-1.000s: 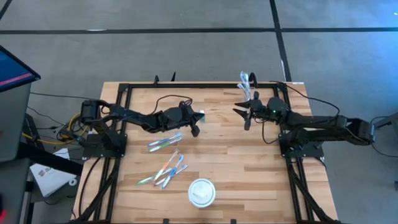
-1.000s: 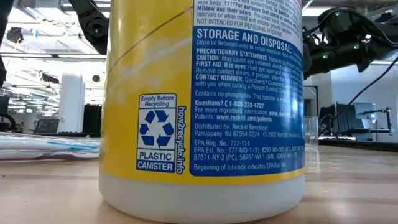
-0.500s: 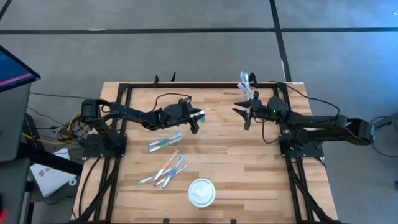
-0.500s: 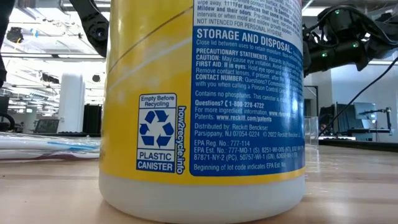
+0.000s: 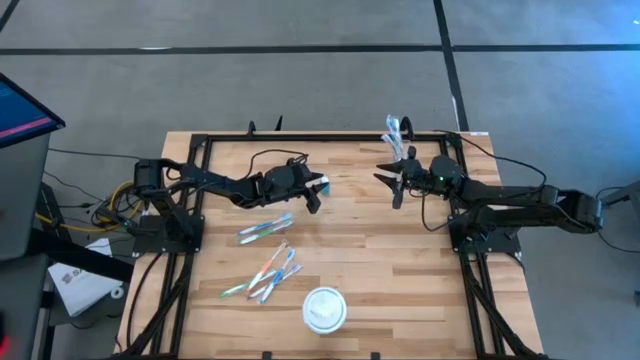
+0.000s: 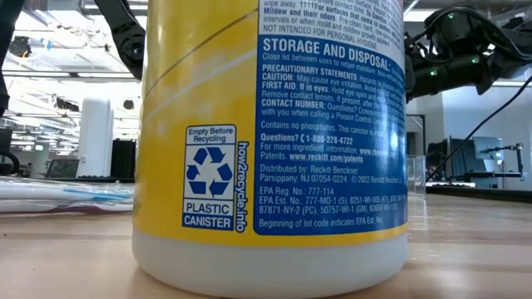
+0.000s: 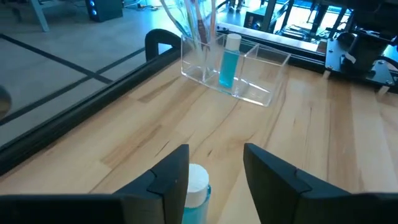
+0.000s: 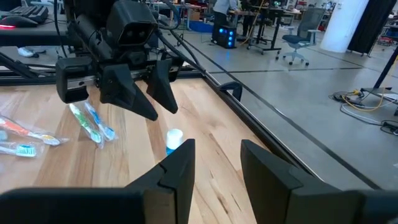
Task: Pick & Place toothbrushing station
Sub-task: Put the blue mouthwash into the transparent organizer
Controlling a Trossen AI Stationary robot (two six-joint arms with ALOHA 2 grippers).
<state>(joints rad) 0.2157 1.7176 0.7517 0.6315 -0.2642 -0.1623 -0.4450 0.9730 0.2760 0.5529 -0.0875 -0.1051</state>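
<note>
The toothbrushing station's things lie spread over the wooden table. A clear holder (image 7: pixel 249 78) at the far edge, right of the middle, has a blue tube (image 7: pixel 228 62) and toothbrushes upright in it. A small blue tube with a white cap (image 7: pixel 198 180) (image 8: pixel 174 140) sits at mid-table between the fingers of my open left gripper (image 5: pixel 316 195) (image 7: pixel 214 171). Pastel toothbrushes lie nearer the front: a pair (image 5: pixel 265 229) and a loose heap (image 5: pixel 268 272). My right gripper (image 5: pixel 395 180) (image 8: pixel 214 168) hovers open and holds nothing, facing the left one. My left gripper: the tube's white cap (image 7: pixel 200 177) shows right beside one finger (image 7: pixel 171 177), and I cannot tell whether they touch. The other finger stands clear of it.
A yellow plastic canister (image 6: pixel 274 141) stands close before the low camera and blocks most of that view; its round white top (image 5: pixel 324 308) shows near the front edge. A black frame (image 5: pixel 205 145) runs along the table's edges. Bare wood lies between the two grippers.
My left gripper has opened, with the small tube between its fingers, and has edged a little toward the table's far edge. The right arm has kept still.
</note>
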